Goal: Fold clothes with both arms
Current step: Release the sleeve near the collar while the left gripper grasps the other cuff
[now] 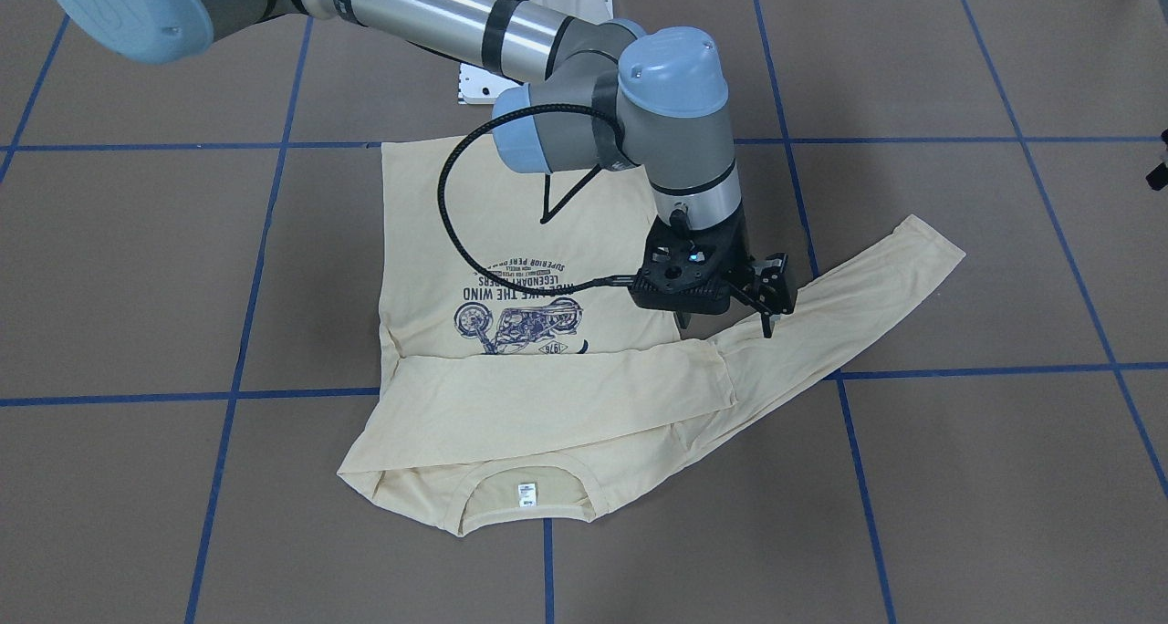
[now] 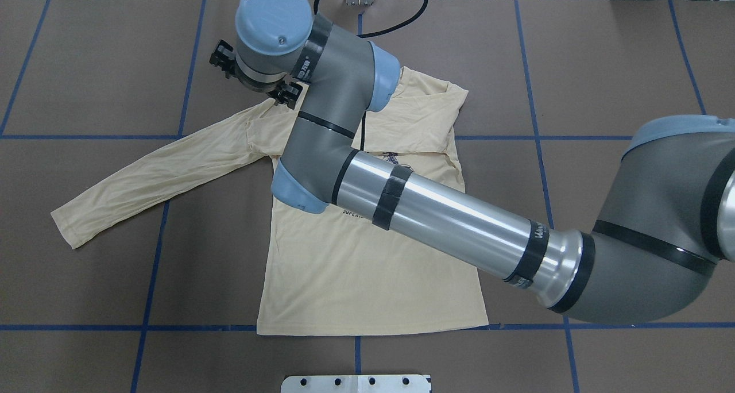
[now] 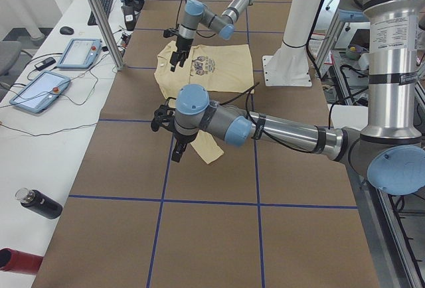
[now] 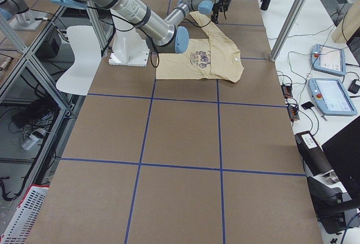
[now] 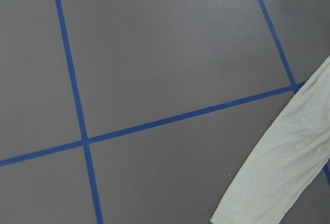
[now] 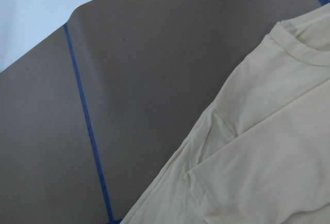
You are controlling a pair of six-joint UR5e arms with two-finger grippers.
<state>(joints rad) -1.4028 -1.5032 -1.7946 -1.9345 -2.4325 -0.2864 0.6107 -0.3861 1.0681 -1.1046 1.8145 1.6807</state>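
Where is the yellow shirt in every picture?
Front-facing: shirt, centre.
Overhead: shirt centre, under the right arm.
Exterior left: shirt top middle, far.
Exterior right: shirt top middle.
Left wrist: sleeve end, bottom right.
Right wrist: shirt, right half.
Shared landmark: blue tape lines.

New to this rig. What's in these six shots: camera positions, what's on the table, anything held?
The machine is two tubular robot arms: right arm, left arm, at a brown table. Four cameras are fixed: one facing the robot, one overhead behind it, one at each table end. Two ride on the wrists, looking down. A cream long-sleeved shirt lies print-up, one sleeve folded across it, the other sleeve stretched out. The right gripper hovers by that sleeve's shoulder, jaws open, holding nothing. The left gripper hangs beyond the cuff; its jaws can't be judged.
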